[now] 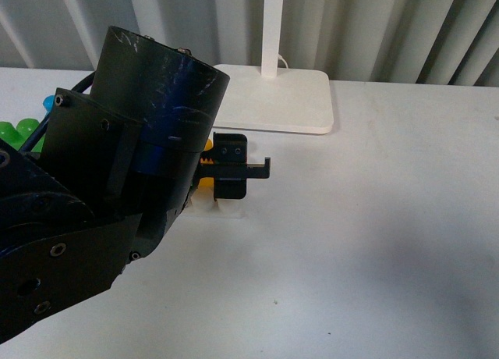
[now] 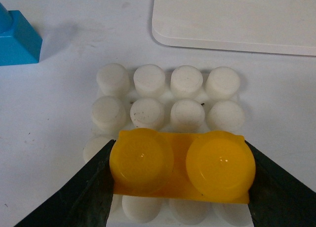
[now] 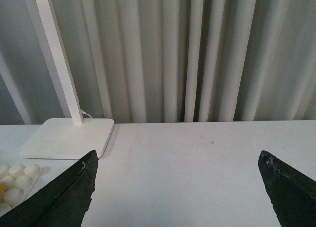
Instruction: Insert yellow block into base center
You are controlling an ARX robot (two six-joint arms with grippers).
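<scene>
One small yellow two-stud plastic block (image 2: 181, 168) sits pinched by its ends in the left end effector (image 2: 181, 187), over the one flat white sixteen-stud plastic base (image 2: 148, 81) on the counter (image 2: 64, 113). The right end effector (image 3: 177, 192) is spread wide; one blue plastic brick (image 2: 17, 37) lies near the base.

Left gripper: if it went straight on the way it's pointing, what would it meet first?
The left gripper, shut on the yellow block, points down at the base. The block would likely meet the base's studs first. Whether they already touch is unclear.
</scene>
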